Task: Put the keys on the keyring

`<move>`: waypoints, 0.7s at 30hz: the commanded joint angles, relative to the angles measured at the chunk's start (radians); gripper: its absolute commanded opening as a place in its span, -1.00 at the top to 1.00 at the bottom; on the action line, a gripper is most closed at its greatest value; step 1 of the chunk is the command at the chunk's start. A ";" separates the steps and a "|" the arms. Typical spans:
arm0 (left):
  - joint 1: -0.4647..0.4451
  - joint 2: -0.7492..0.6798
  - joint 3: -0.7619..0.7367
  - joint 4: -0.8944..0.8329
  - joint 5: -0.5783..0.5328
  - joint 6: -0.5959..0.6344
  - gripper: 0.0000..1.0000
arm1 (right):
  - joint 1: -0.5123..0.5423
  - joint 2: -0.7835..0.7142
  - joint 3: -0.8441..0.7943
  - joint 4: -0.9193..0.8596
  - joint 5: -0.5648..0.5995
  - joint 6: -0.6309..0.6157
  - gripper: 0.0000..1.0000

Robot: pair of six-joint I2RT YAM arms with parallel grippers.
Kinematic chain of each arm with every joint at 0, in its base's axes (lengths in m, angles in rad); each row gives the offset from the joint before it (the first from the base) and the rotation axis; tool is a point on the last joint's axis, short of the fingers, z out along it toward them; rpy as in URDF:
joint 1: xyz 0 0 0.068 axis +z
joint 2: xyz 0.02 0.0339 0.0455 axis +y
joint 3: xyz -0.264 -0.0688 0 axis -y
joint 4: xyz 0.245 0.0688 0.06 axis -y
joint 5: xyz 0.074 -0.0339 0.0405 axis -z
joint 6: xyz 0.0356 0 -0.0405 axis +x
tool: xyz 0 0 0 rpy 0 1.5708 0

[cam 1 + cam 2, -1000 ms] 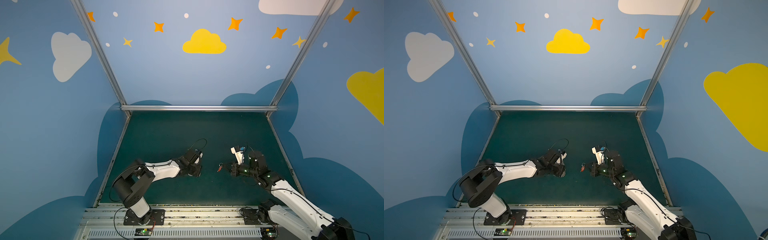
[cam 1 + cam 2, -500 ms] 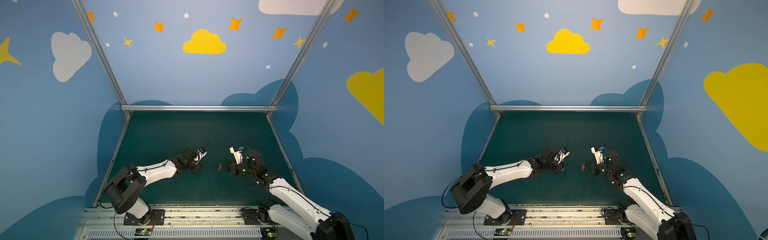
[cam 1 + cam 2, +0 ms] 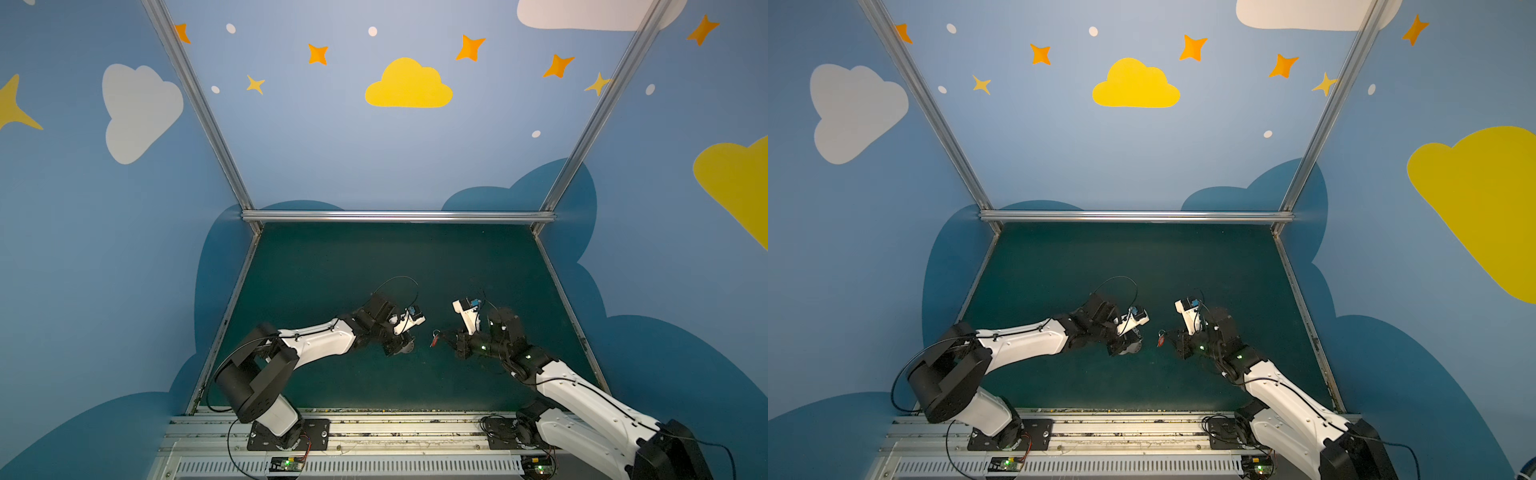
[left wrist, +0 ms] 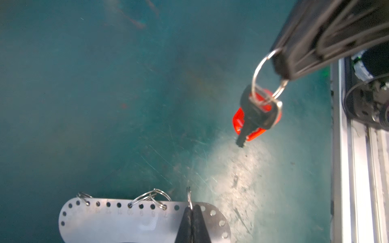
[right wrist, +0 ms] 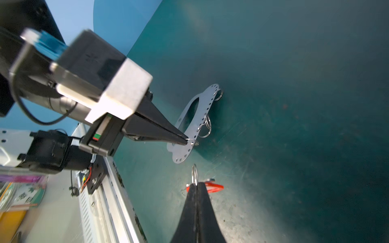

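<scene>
My right gripper point(image 5: 196, 184) is shut on a thin silver ring point(image 4: 267, 77). The keys point(image 4: 256, 113), a dark metal key with a red-orange tag point(image 5: 213, 187), hang from that ring above the mat. My left gripper point(image 4: 192, 207) is shut on a keyring point(image 4: 189, 197) threaded through the edge of a flat grey holed plate point(image 4: 126, 223), which it holds off the mat. Both top views show the two grippers facing each other a short gap apart, with the red tag point(image 3: 434, 340) point(image 3: 1160, 340) between them.
More wire rings point(image 4: 150, 196) point(image 4: 84, 197) hang from other holes of the plate. The green mat point(image 3: 374, 270) is walled by blue panels and a metal frame. An aluminium rail point(image 3: 374, 432) with the arm bases runs along the front edge.
The left arm has stretched out lower, carrying the plate a little nearer the right gripper. The right gripper with the keys has barely moved. Both stay shut.
</scene>
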 commanded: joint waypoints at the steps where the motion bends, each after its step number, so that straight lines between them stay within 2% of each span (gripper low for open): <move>1: 0.001 -0.042 -0.008 -0.012 0.046 0.052 0.93 | 0.025 0.076 -0.008 0.078 -0.088 -0.021 1.00; 8: -0.004 -0.110 -0.046 0.003 0.026 0.085 0.93 | 0.055 0.146 -0.058 0.258 -0.144 -0.066 1.00; 13: -0.007 -0.129 -0.041 -0.039 0.026 0.111 0.93 | 0.060 0.188 -0.029 0.268 -0.147 -0.135 1.00; 21: -0.018 -0.165 -0.075 -0.021 -0.024 0.133 0.93 | 0.060 0.333 0.025 0.325 -0.278 -0.261 1.00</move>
